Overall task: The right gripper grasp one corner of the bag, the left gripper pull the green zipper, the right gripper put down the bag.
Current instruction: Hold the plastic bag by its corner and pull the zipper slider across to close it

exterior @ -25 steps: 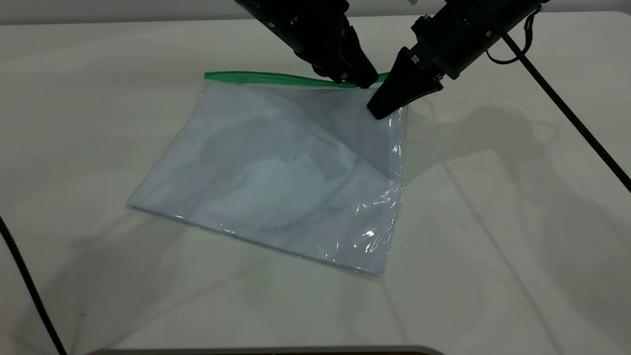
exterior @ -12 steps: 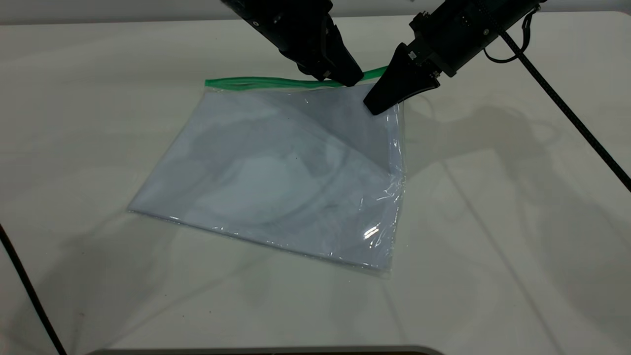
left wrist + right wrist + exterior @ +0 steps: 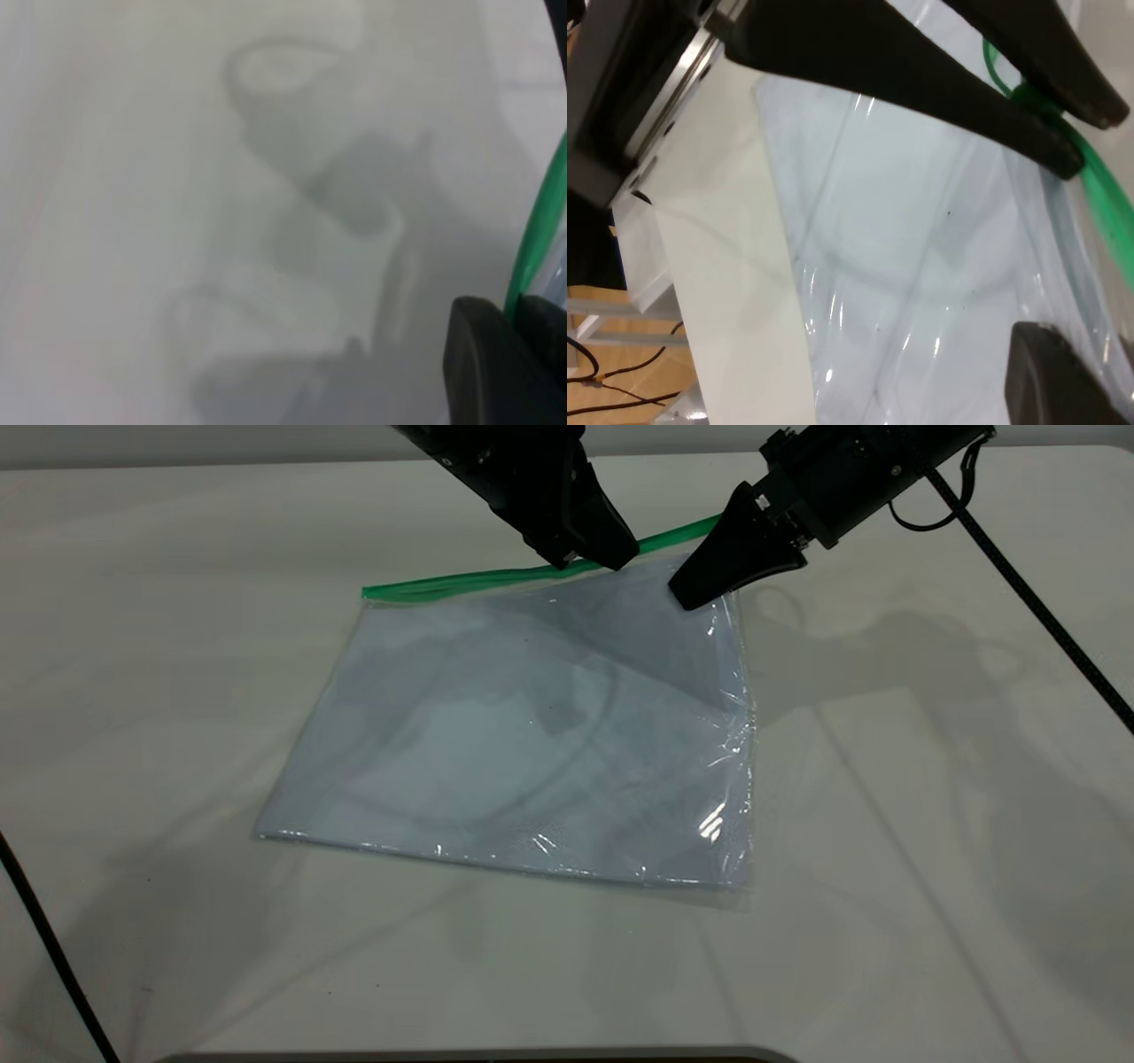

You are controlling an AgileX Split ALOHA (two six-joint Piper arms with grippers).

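The bag (image 3: 532, 735), a clear pouch with pale blue-white sheets inside, lies on the white table with its far right corner raised. My right gripper (image 3: 689, 595) is shut on that corner. The green zipper (image 3: 443, 585) runs along the far edge and slopes upward toward the right. My left gripper (image 3: 607, 560) is shut on the strip, a short way left of the right gripper. In the left wrist view the green zipper (image 3: 536, 239) runs straight in between the two black fingers (image 3: 483, 354). The right wrist view shows the bag (image 3: 921, 266) draped over my own finger (image 3: 1063, 381), with the left gripper's fingers (image 3: 921, 80) beyond.
The white table (image 3: 886, 824) stretches around the bag on all sides. A black cable (image 3: 1036, 611) runs down from the right arm across the right side. Another black cable (image 3: 44, 939) crosses the near left corner.
The right gripper has risen and shifted right with the bag's corner. The left gripper has slid left along the green strip. The bag has swung and slid toward the right.
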